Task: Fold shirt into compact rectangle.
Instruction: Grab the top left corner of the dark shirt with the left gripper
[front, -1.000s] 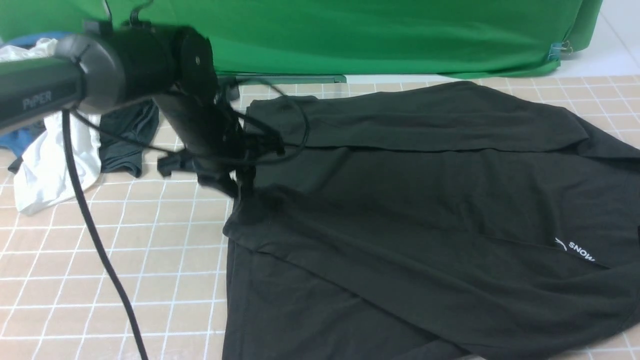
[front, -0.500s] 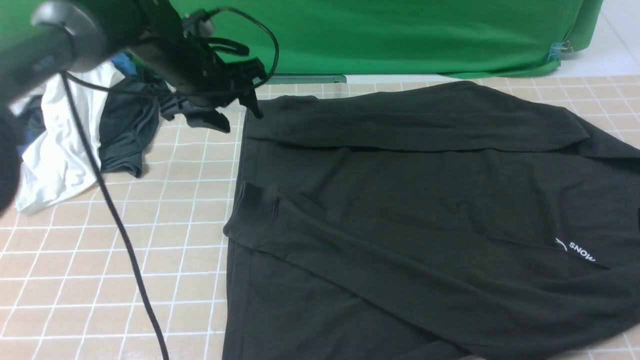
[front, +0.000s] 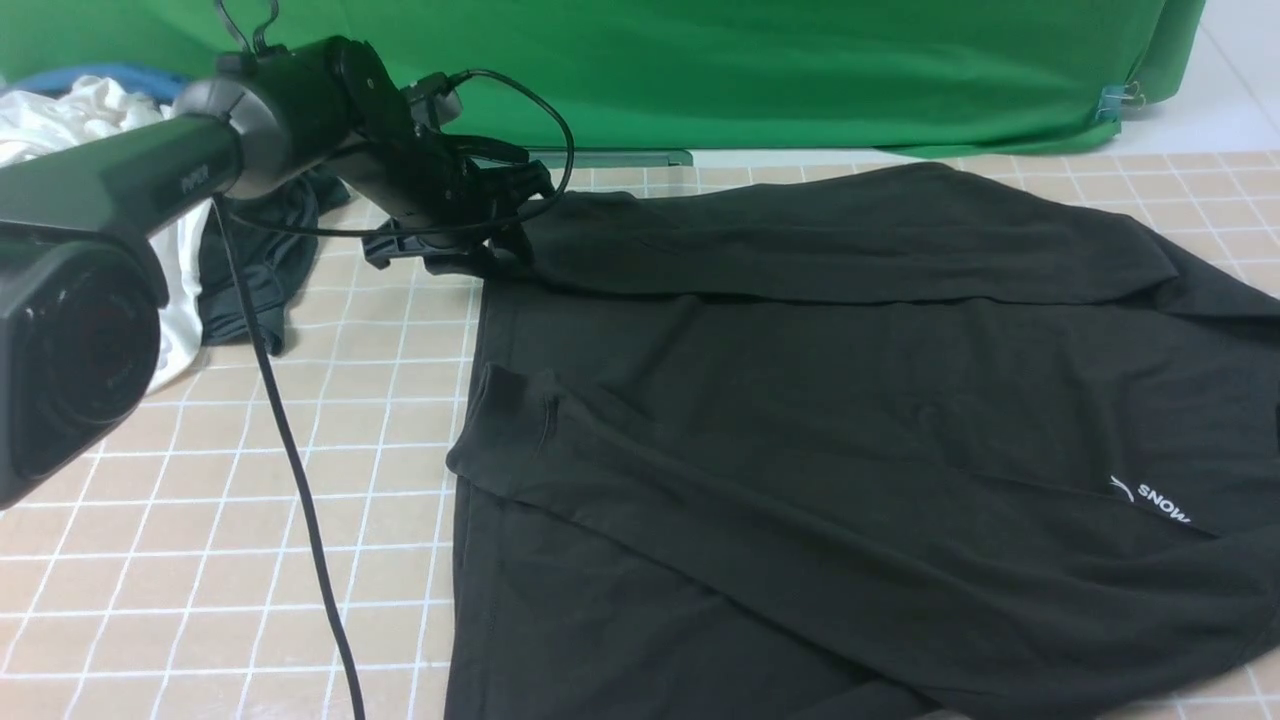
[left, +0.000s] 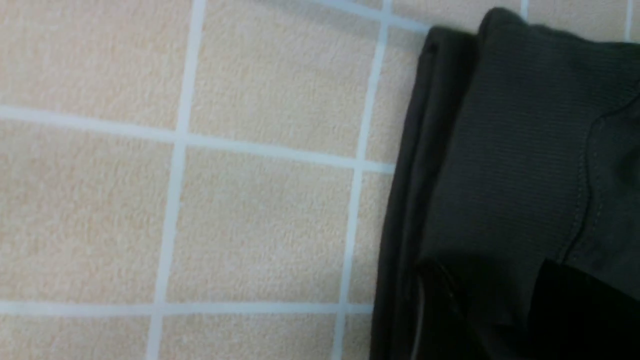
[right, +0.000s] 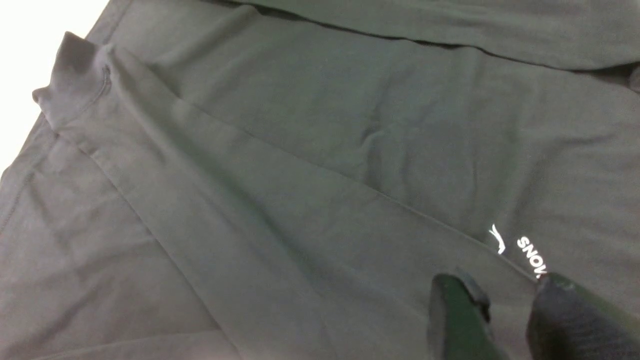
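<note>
The black shirt (front: 850, 400) lies spread over the tiled mat, its white "SNOW" print (front: 1160, 500) at the right. Both sleeves are folded across the body, and the near cuff (front: 505, 410) rests at the left edge. My left gripper (front: 500, 250) is down at the far left corner of the shirt. In the left wrist view its dark fingers (left: 440, 305) straddle the far sleeve's ribbed cuff (left: 515, 150), apparently open. My right gripper (right: 505, 295) hovers open well above the fabric beside the print (right: 530, 255). It is out of the front view.
A white garment (front: 50, 110) and a smaller dark grey garment (front: 250, 270) are piled at the far left behind my left arm. A green backdrop (front: 800, 60) hangs along the far edge. The arm's black cable (front: 300, 500) trails over the beige tiled mat (front: 200, 520).
My left gripper left the near sleeve cuff, rose, swung toward the far side and has come down at the far sleeve's cuff. The near cuff stays flat on the shirt.
</note>
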